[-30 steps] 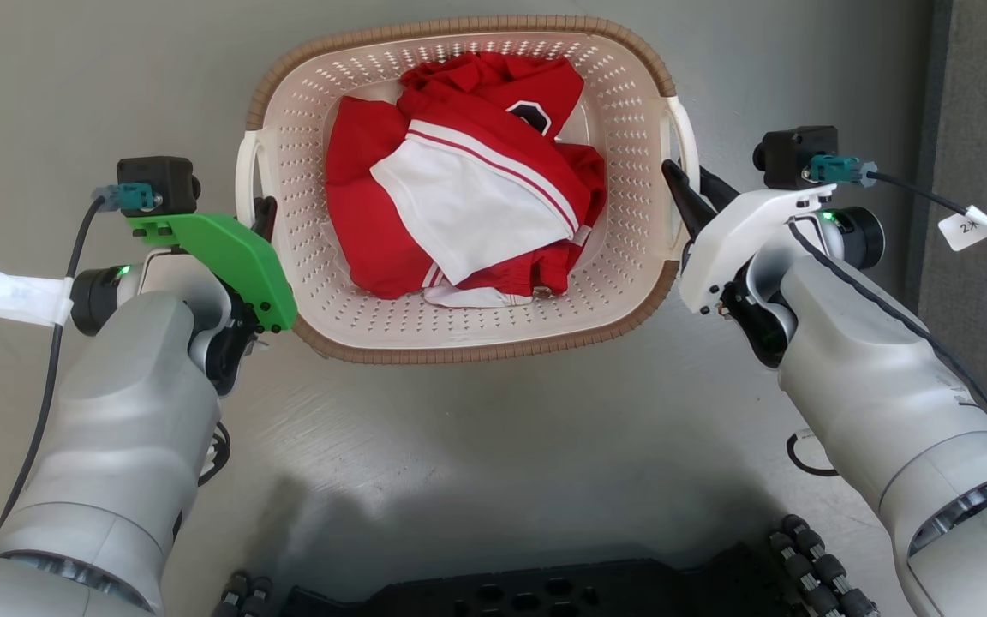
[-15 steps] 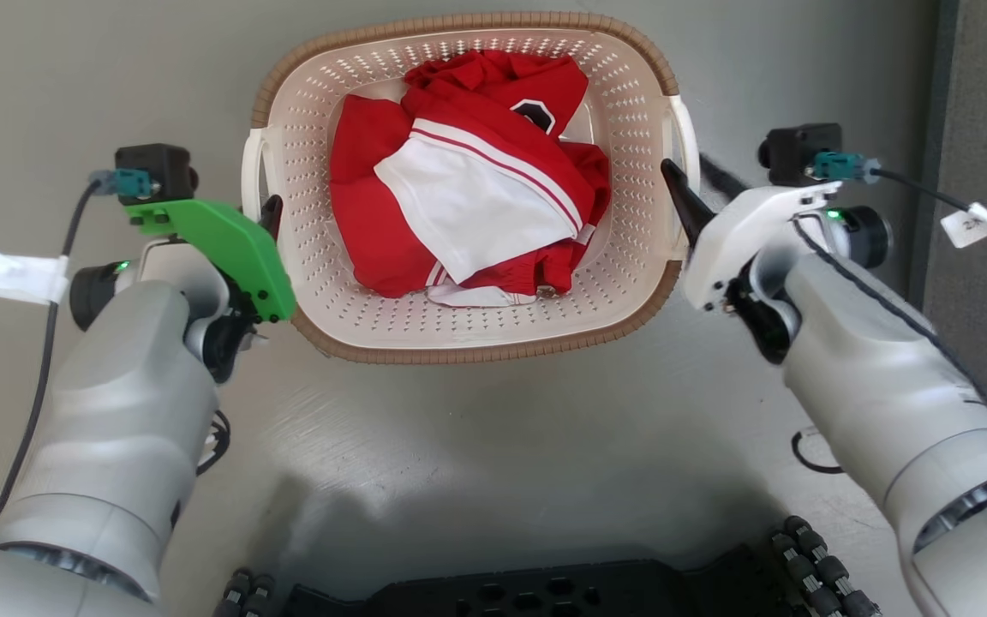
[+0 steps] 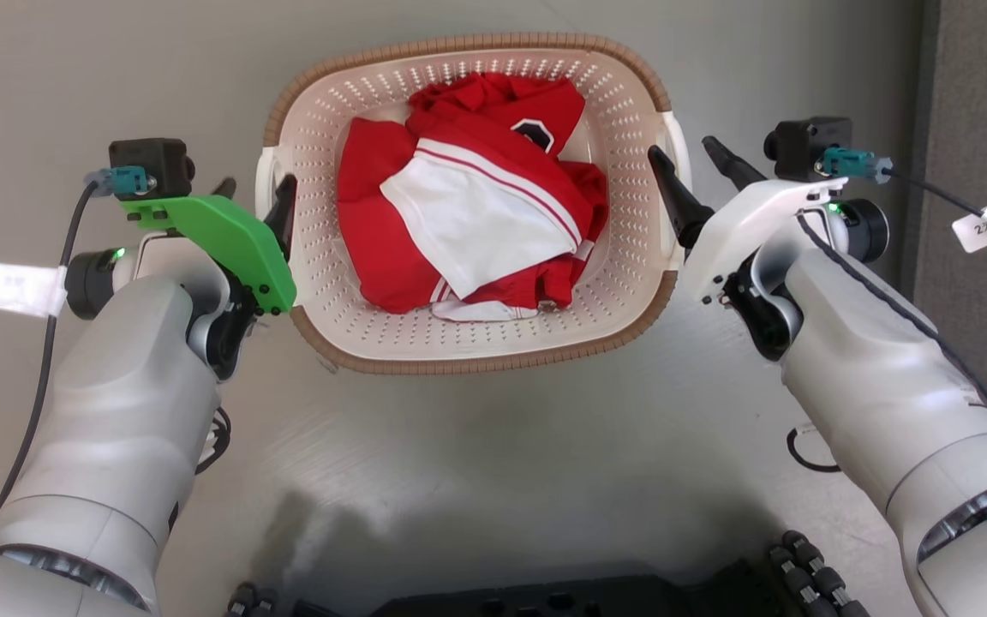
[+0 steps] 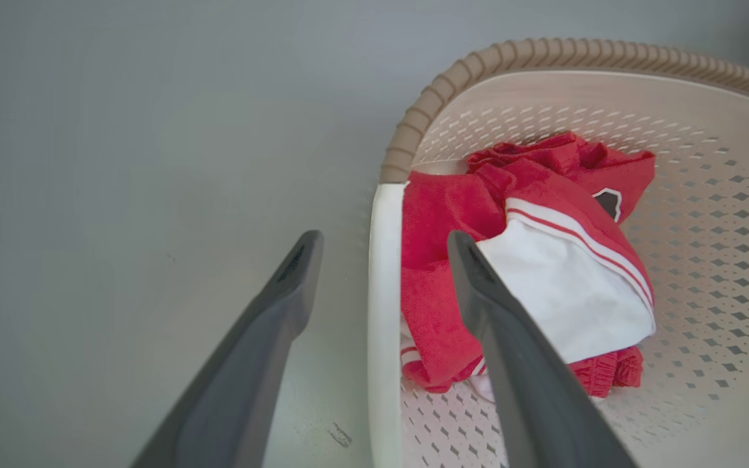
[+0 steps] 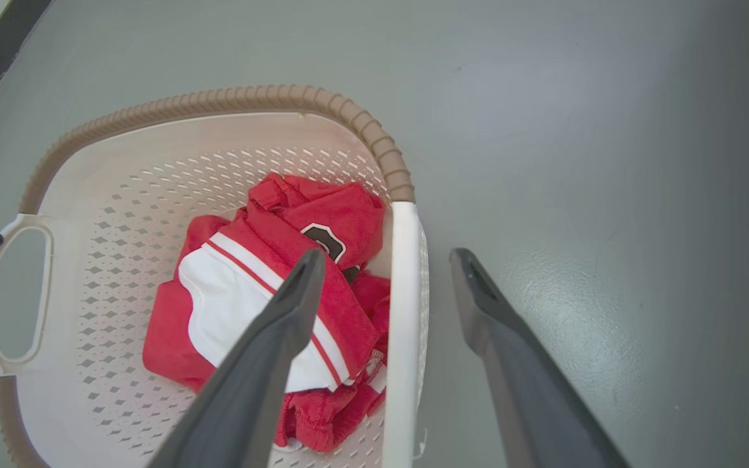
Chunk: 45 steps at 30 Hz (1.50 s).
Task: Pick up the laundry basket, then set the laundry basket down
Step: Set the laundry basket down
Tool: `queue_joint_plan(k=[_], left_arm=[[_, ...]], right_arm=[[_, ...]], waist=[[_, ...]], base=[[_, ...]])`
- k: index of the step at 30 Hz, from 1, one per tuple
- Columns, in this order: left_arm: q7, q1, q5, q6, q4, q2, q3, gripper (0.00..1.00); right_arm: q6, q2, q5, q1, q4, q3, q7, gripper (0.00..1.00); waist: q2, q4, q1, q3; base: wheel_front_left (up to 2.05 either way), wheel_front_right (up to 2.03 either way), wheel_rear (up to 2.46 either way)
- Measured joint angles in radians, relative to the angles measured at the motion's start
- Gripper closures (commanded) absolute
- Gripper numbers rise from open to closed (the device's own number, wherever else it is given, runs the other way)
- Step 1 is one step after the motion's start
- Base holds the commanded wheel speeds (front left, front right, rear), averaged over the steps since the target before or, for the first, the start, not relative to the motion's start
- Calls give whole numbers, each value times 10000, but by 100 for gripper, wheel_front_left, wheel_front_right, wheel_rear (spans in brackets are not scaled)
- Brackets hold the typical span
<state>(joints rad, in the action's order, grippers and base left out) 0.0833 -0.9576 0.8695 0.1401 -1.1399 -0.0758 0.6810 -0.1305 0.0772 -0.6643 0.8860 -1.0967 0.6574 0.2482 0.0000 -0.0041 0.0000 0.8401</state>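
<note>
One laundry basket point(image 3: 459, 367), resting on grey floor point(image 3: 493, 463), containing red-and-white clothing point(image 3: 373, 257). Left end effector point(image 3: 258, 182): fingers spread wide, straddling left handle point(image 3: 261, 171), gripping nothing. Right end effector point(image 3: 679, 146): likewise wide apart, straddling right handle point(image 3: 678, 124).

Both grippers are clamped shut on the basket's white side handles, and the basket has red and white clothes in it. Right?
Not quite. Both grippers are open. The left wrist view shows the left gripper with its fingers spread either side of the left handle. The right wrist view shows the right gripper likewise at the right handle. The basket does hold red and white clothes.
</note>
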Motion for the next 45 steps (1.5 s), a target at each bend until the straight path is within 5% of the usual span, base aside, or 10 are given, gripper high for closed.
queue_joint_plan(k=[8,16,31,45], left_arm=[[1724,379,-163,0,537,-234,40,0],[1787,755,-357,-13,957,-629,-184,0],[1728,1877,-2048,-1540,4707,-1423,-2038,0],[1728,4282,-2888,-2174,6798,-1526,-2324,0]], right_arm=[[0,274,123,-407,955,-318,21,0],[255,606,405,-960,2305,-1197,21,0],[1369,811,1450,-2792,4980,-2577,23,0],[1954,819,2504,-4579,6976,-3450,35,0]], waist=[[0,-7,0,-675],[0,-50,0,-1658],[0,-200,0,-3890],[0,-399,0,-5762]], base=[[0,0,0],[0,0,0],[0,0,0],[0,0,0]])
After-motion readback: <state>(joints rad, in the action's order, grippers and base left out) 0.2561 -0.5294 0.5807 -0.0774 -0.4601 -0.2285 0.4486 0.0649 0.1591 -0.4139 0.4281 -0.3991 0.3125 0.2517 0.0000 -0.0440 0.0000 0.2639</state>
